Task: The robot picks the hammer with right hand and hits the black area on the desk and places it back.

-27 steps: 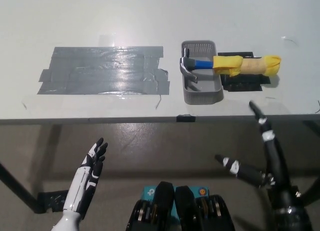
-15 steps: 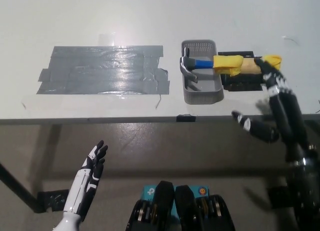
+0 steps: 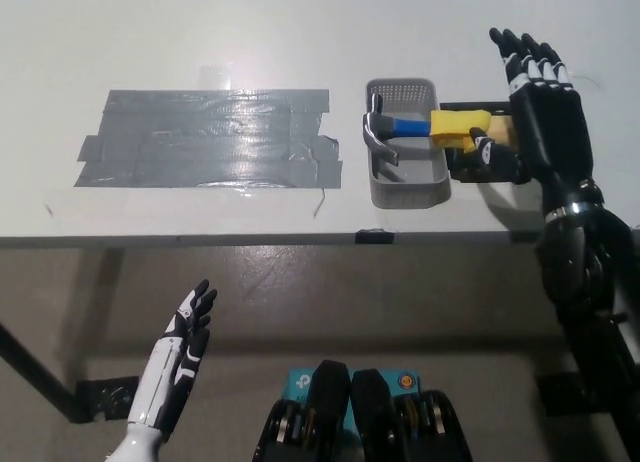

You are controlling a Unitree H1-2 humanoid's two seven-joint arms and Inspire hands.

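The hammer [image 3: 420, 127] lies across a grey mesh basket [image 3: 405, 187], its steel head [image 3: 375, 134] over the basket and its blue and yellow handle reaching right over a black patch. My black right hand [image 3: 535, 102] hovers open above the handle's right end and hides it; fingers are spread, holding nothing. The black area, a wide patch of dark tape [image 3: 210, 139], covers the desk to the basket's left. My white left hand [image 3: 180, 352] rests open below the desk edge at the lower left.
The white desk [image 3: 300, 32] runs across the top half; its front edge [image 3: 200, 240] crosses the middle of the view. A small black clip [image 3: 372, 236] sits on that edge below the basket. Floor shows beneath.
My right hand has moved forward over the desk and now sits above the hammer's handle end. The left hand has barely moved.
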